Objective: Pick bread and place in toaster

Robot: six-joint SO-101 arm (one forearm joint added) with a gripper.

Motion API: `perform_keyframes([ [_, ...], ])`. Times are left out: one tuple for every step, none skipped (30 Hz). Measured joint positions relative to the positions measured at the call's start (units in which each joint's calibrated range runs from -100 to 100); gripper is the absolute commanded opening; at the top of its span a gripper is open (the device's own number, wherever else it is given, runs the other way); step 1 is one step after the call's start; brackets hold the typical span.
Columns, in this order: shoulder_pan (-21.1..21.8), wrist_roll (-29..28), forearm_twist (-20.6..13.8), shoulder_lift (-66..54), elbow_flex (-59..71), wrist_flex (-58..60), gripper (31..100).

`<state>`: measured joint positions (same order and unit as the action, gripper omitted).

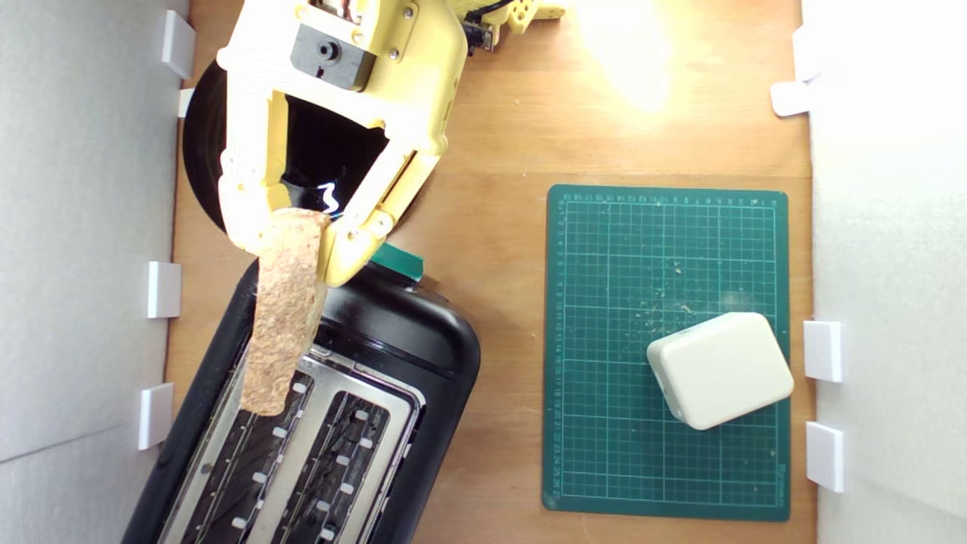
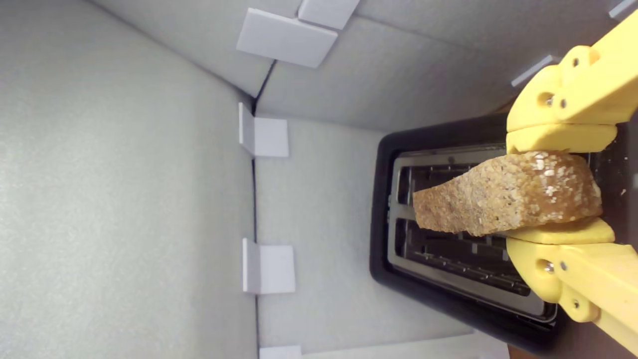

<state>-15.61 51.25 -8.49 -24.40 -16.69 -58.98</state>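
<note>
Wrist view: the yellow end effector [image 2: 560, 192] is clenched on the bread [image 2: 503, 199], one finger on each flat side, close to the camera.
Bread: it is held at one end. Its long side sticks out away from the end effector, over the toaster [image 2: 448, 299] and toward the white wall behind it.
Toaster in this view: two long slots lie under the bread. The bread seems to hang over the bar between them, so I cannot tell which slot it is above.
Exterior view: the end effector [image 1: 291, 238] holds the bread [image 1: 283, 313] over the top of the toaster [image 1: 423, 340], crust edge up.
Key thing: the bread's long side runs almost the same way as the slots. Its far tip sits over the slot nearer the toaster's outer edge, by the wall. I think it needs to go forward along the slot and down.
Only here: the teal lever [image 1: 398, 261] just beside the end effector, and a black plate [image 1: 200, 143] behind it on the desk [image 1: 498, 151].
Far from the toaster: a green mat [image 1: 604, 340] with a white block [image 1: 721, 370].
</note>
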Motion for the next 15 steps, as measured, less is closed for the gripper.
perform_keyframes([
  [0.00,0.00,0.00,0.67,-0.18,0.00,61.1],
  [0.00,0.00,0.18,1.09,-0.28,0.00,61.1],
  [0.00,0.00,0.27,1.51,-0.28,0.00,61.1],
  [0.00,0.00,0.18,1.85,-0.28,0.00,61.1],
  [0.00,0.00,0.09,2.10,-0.28,0.00,61.1],
  [0.00,0.00,0.09,2.27,-0.28,0.00,61.1],
  [0.00,0.00,0.09,2.77,-0.46,0.00,61.1],
  [0.00,0.00,0.09,3.19,-0.83,0.00,61.1],
  [0.00,0.00,0.09,3.53,-0.83,0.00,61.1],
  [0.00,0.00,0.18,3.70,-0.83,0.25,61.1],
  [0.00,0.00,0.18,4.03,-0.83,0.51,61.1],
  [0.00,0.00,0.09,4.03,-0.83,0.93,61.1],
  [0.00,0.00,0.09,4.03,-0.83,1.02,61.1],
  [0.00,0.00,0.09,4.03,-0.83,1.19,61.1],
  [0.00,0.00,0.09,4.03,-0.83,1.27,61.1],
])
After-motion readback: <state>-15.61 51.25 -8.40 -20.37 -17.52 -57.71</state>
